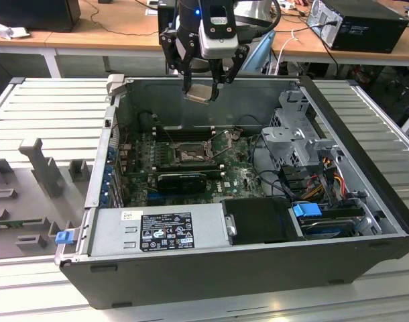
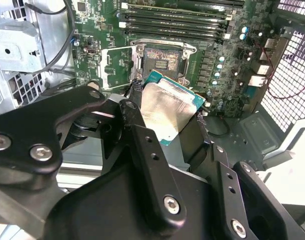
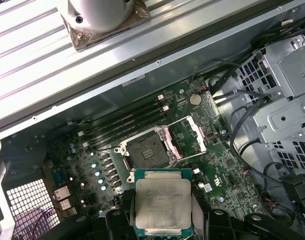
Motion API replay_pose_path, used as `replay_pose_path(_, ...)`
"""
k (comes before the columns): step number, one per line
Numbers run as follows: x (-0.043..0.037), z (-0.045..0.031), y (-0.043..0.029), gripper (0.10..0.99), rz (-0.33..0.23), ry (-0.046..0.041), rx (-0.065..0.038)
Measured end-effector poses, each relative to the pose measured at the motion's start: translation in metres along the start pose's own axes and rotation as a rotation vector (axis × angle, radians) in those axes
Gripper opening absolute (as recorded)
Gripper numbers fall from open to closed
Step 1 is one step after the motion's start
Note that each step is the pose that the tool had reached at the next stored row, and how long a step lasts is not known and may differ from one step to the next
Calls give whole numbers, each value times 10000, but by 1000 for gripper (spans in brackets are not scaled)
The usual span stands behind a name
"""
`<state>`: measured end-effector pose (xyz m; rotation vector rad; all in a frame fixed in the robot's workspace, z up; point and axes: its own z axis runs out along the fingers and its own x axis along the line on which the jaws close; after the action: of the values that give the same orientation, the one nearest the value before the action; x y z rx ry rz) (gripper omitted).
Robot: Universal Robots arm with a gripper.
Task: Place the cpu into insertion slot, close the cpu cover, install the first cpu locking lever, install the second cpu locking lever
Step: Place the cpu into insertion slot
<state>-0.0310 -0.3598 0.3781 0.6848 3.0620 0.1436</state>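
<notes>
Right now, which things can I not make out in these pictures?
- Pins of the slot: too small in the exterior view.
- Part of the edge of the cpu: behind the fingers in the second wrist view.
- Board beneath the cpu: covered by it in the first wrist view.

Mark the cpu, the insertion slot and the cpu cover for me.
cpu (image 3: 162, 202): first wrist view, middle of its silver top face.
insertion slot (image 3: 149, 152): first wrist view, on the pin field.
cpu cover (image 3: 171, 143): first wrist view, frame bar beside the slot.
</notes>
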Motion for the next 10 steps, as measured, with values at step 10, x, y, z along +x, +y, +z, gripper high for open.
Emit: replay_pose_path(10,0,2,-1,541,574,-52,-10)
